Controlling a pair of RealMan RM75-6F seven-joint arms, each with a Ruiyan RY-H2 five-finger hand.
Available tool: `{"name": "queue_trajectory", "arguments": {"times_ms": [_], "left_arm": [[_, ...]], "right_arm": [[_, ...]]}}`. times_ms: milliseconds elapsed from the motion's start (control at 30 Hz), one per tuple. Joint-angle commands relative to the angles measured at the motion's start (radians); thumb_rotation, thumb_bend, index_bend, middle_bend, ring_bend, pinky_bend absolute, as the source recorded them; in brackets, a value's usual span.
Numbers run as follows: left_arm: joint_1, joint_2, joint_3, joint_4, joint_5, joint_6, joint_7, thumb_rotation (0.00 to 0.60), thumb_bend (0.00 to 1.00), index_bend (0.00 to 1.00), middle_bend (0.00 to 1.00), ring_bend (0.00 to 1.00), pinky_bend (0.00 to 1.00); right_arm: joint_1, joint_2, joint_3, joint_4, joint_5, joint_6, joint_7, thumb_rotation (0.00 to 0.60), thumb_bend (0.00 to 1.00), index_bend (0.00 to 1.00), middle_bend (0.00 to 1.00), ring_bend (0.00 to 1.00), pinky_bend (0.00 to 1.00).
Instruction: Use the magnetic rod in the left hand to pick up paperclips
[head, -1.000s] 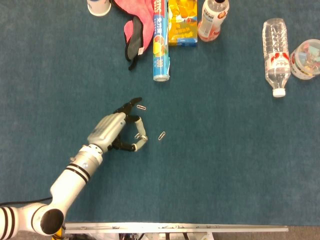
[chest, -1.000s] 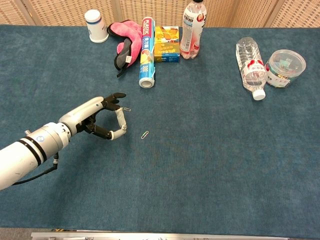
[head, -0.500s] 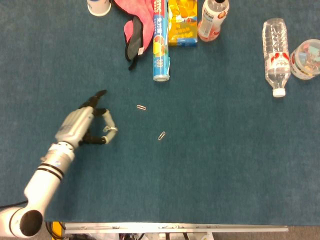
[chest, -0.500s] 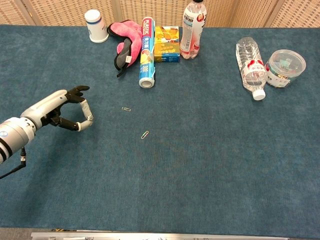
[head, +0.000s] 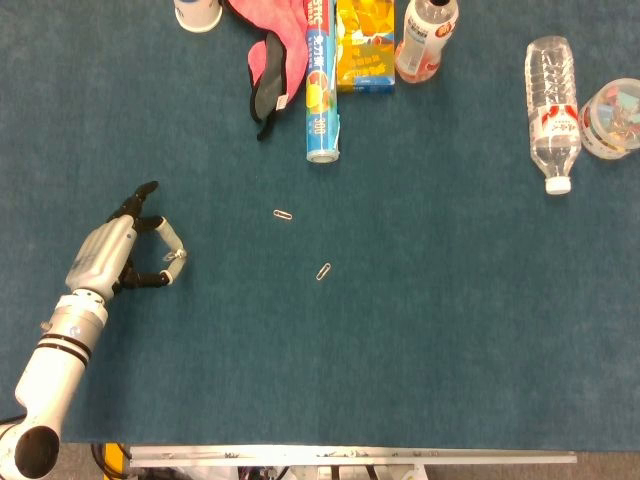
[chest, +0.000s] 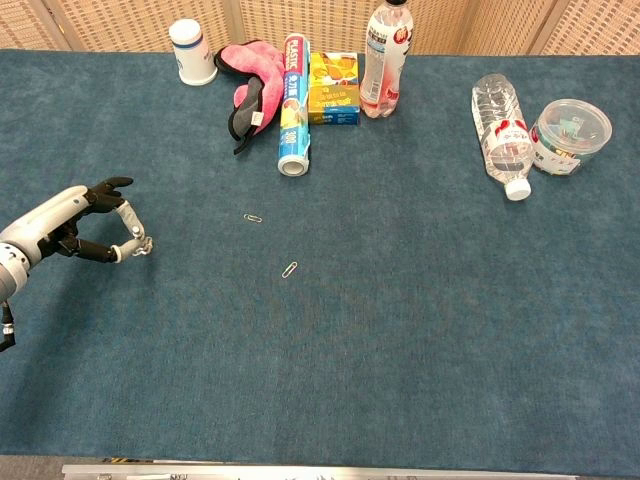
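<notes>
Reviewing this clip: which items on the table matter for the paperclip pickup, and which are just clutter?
Part of the job:
left robot hand, holding a small rod
upper paperclip
lower paperclip

Just lying about:
white cup
pink cloth
wrap roll
yellow box
standing drink bottle
lying clear bottle
round lidded container

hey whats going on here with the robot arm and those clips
The left hand holds a short magnetic rod over the blue cloth, well to the left of two paperclips: one nearer the foil roll, another a bit lower and to the right. Both clips lie loose on the table, apart from the rod. A small silver paperclip sits at the rod's tip. The right hand is not in view.
</notes>
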Motion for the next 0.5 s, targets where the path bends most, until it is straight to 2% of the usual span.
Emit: {"name": "queue_trajectory", "arguments": {"times_ms": [33, 233, 500], "left_arm": [[0.004, -0.004, 0.001, 0.003, 0.009, 0.0, -0.005, 0.6, 0.36, 0.44, 0.0, 0.0, 0.08], [0.015, -0.003, -0.005, 0.0, 0.024, 0.006, -0.024, 0.6, 0.36, 0.3, 0.0, 0.0, 0.08], [0.05, 0.053, -0.007, -0.083, 0.094, 0.077, -0.046, 0.6, 0.36, 0.29, 0.0, 0.0, 0.08]], "right_arm": [[0.0, 0.001, 0.0, -0.001, 0.002, 0.001, 0.0, 0.6, 0.31, 0.6, 0.45, 0.37, 0.54], [-0.002, 0.001, 0.0, -0.001, 0.003, 0.004, 0.003, 0.6, 0.31, 0.6, 0.45, 0.37, 0.54], [-0.004, 0.001, -0.001, 0.002, 0.003, 0.007, 0.007, 0.6, 0.31, 0.6, 0.45, 0.37, 0.54]]}}
